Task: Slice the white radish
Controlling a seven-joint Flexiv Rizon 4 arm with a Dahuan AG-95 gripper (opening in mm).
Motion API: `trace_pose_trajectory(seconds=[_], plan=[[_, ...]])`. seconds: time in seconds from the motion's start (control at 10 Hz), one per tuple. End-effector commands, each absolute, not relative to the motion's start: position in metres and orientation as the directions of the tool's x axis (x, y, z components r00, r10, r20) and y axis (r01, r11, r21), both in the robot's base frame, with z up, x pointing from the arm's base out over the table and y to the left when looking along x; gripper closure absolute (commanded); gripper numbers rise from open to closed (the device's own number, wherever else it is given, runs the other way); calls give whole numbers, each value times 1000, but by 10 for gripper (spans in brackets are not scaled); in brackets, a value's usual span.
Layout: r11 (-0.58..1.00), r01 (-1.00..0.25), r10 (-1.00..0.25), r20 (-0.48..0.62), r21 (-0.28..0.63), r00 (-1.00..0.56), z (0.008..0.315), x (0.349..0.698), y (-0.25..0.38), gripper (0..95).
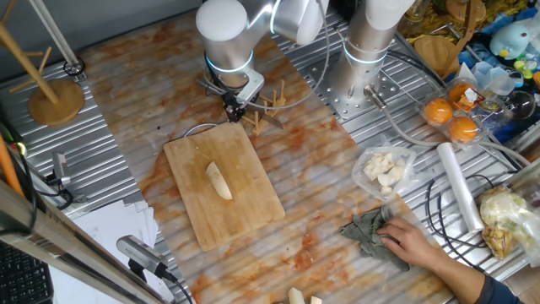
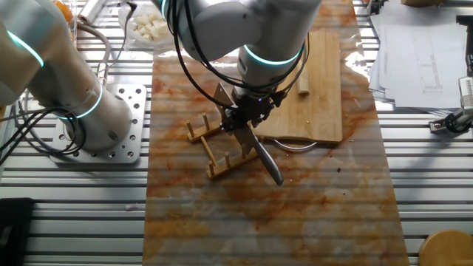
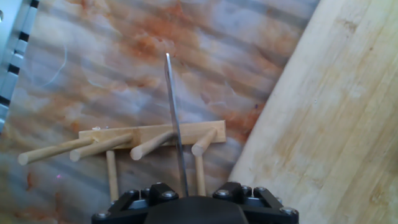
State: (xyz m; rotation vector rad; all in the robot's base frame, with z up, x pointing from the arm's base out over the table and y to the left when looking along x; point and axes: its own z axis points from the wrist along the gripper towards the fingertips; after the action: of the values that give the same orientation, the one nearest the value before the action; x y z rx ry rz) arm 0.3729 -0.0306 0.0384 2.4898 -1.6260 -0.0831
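The white radish (image 1: 218, 180) is a pale tapered strip lying near the middle of the wooden cutting board (image 1: 190, 156). It also shows in the other fixed view (image 2: 304, 82) on the board (image 2: 325, 103). My gripper (image 1: 235, 107) (image 2: 247, 117) (image 3: 185, 194) is partly open at a knife. The knife rests just past the board's far corner, in a small wooden peg rack (image 1: 272, 105) (image 2: 219, 150) (image 3: 149, 133). The thin blade (image 2: 264, 159) (image 3: 174, 118) points away from the hand, edge-on in the hand view. The gripper is well apart from the radish.
A clear bag of whitish pieces (image 1: 384, 167) lies right of the board. A person's hand (image 1: 415, 243) presses a grey cloth (image 1: 364, 228). A film roll (image 1: 459, 186), oranges (image 1: 450, 118), a second arm's base (image 1: 371, 51) and papers (image 1: 110, 232) surround the mat. Pale chunks (image 1: 302, 296) sit at the front edge.
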Motion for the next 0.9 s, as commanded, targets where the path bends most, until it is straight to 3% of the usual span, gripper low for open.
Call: trace_pose_trajectory(seconds=[0.1, 0.4, 0.5, 0.7, 0.8, 0.9], plan=[[-392, -905, -914, 45, 168, 404, 37, 373, -31, 380], [-392, -905, -913, 46, 165, 404, 35, 371, -30, 380], [-392, -905, -913, 48, 162, 404, 34, 371, -30, 570], [-394, -905, -913, 47, 159, 405, 33, 370, -30, 570], [-390, -907, -914, 49, 158, 402, 33, 370, -30, 760], [-389, -908, -915, 50, 157, 400, 33, 370, -30, 760]])
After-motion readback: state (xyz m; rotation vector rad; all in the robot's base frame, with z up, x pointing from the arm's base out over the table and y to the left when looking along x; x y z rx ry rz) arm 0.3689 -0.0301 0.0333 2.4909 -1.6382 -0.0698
